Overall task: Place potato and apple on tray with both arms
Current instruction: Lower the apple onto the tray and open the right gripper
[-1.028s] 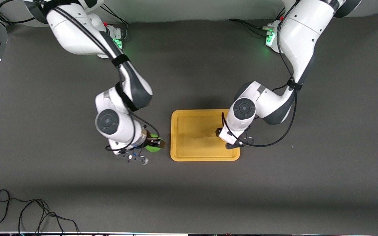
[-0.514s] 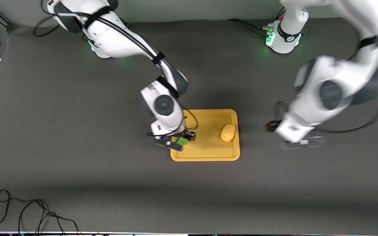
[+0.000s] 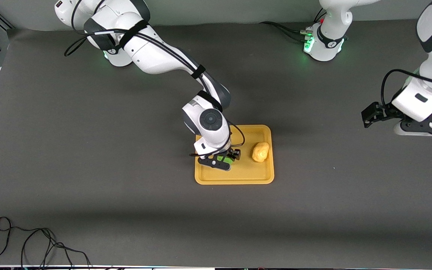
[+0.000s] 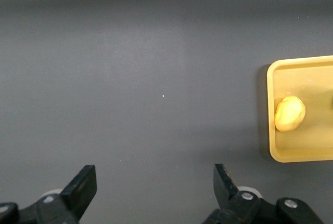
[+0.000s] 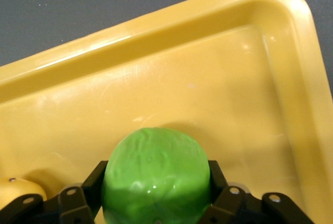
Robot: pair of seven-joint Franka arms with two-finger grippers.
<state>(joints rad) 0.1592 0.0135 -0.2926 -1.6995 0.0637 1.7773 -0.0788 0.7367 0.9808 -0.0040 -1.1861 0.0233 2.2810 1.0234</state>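
Note:
The orange-yellow tray (image 3: 234, 179) lies mid-table. The yellow-tan potato (image 3: 260, 152) rests on it, toward the left arm's end. My right gripper (image 3: 227, 157) is shut on the green apple (image 3: 222, 159) and holds it low over the tray's part toward the right arm's end. In the right wrist view the apple (image 5: 156, 174) sits between the fingers over the tray floor (image 5: 208, 78). I cannot tell if it touches. My left gripper (image 3: 366, 116) is open and empty over bare table, off the tray. The left wrist view shows the tray's rim (image 4: 271, 109) and the potato (image 4: 290, 113).
A looped black cable (image 3: 32, 243) lies on the table near the front camera at the right arm's end. The arm bases (image 3: 324, 41) with green lights stand along the edge farthest from the front camera. Dark mat surrounds the tray.
My right gripper carried the apple from the table beside the tray to over the tray. My left gripper let go of the potato on the tray and drew back toward its end.

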